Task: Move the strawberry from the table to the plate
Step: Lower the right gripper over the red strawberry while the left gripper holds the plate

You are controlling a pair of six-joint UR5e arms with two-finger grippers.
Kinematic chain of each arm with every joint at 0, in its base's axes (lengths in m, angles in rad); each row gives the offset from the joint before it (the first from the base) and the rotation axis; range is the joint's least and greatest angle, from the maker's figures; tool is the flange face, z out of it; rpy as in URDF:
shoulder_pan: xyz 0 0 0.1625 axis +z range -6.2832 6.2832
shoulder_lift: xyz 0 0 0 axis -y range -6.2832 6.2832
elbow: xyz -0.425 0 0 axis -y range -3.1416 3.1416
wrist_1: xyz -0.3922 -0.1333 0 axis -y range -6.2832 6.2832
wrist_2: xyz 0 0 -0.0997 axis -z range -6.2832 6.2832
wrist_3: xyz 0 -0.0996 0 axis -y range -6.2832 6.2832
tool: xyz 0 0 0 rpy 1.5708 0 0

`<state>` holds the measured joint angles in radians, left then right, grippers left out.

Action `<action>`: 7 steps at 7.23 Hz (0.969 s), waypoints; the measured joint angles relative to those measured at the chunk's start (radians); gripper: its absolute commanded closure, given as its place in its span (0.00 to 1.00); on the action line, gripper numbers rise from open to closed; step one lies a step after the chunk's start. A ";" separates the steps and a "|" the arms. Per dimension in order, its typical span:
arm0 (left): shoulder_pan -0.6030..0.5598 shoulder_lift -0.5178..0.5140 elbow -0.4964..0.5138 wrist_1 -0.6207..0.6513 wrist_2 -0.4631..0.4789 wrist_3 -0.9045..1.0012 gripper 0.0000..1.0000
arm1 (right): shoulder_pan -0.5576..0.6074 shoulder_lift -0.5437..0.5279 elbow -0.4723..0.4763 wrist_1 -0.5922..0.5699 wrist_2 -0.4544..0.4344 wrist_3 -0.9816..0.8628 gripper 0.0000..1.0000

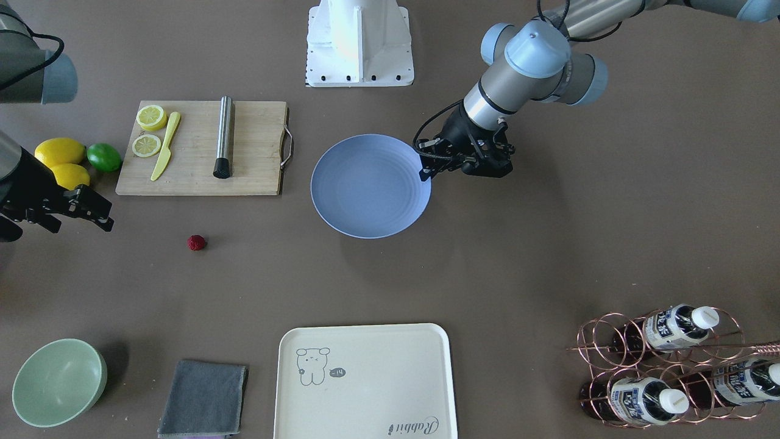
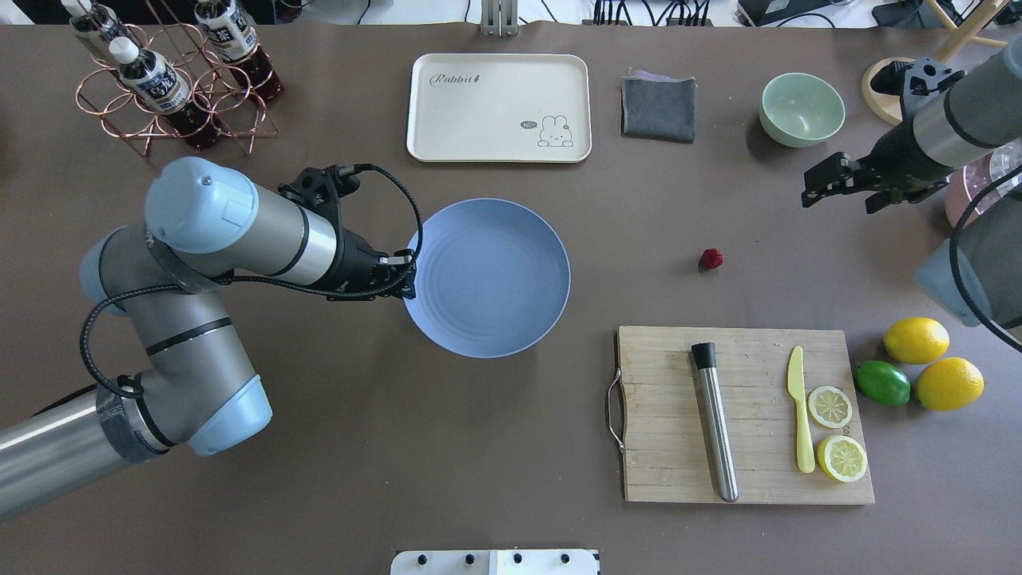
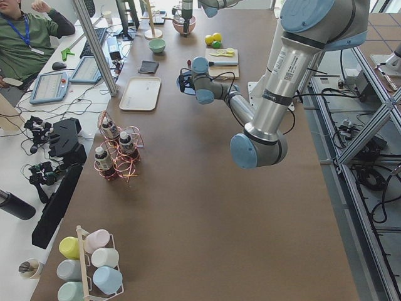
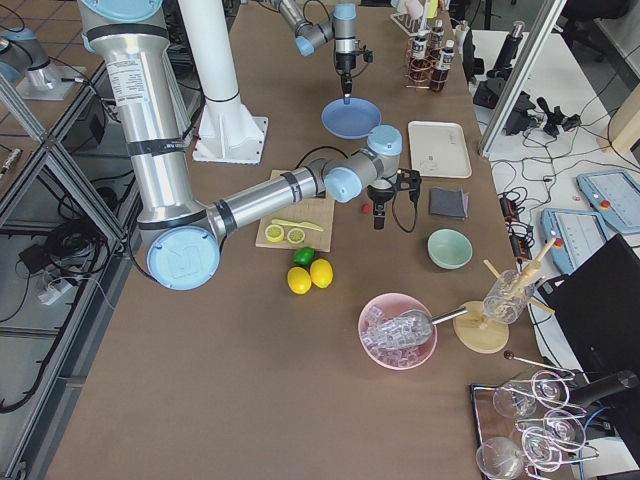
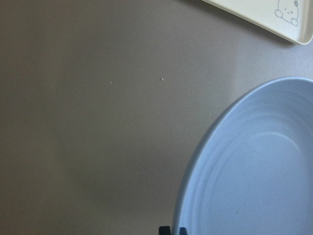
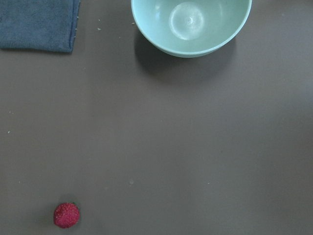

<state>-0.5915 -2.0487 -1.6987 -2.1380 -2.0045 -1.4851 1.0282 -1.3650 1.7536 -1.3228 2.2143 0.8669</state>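
When looked at from overhead, shows the strawberry lying on the table, between the plate and the right gripper and well apart from both. Lies near the far edge of the wooden cutting board, without touching it. Appears in the right wrist view low at the left, with the pale green bowl at the top and a grey cloth in the upper left corner. Has the right gripper above the table, close to that bowl, with its two fingers standing apart and the berry well away from them. Has the left gripper at the rim of the plate, on the robot's left side of it, fingers closed on the rim in the left wrist view. These fingers touch the rim.
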 measured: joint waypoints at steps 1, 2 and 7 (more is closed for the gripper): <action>0.032 -0.008 0.018 -0.001 0.039 -0.002 1.00 | -0.032 0.012 0.001 0.015 -0.013 0.054 0.00; 0.060 -0.011 0.027 -0.001 0.069 -0.003 1.00 | -0.060 0.024 0.001 0.023 -0.027 0.093 0.00; 0.117 -0.006 0.037 -0.002 0.091 -0.003 0.28 | -0.135 0.061 -0.038 0.027 -0.095 0.131 0.00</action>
<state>-0.4747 -2.0544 -1.6619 -2.1399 -1.9135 -1.4884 0.8933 -1.3041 1.7161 -1.2962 2.1191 0.9977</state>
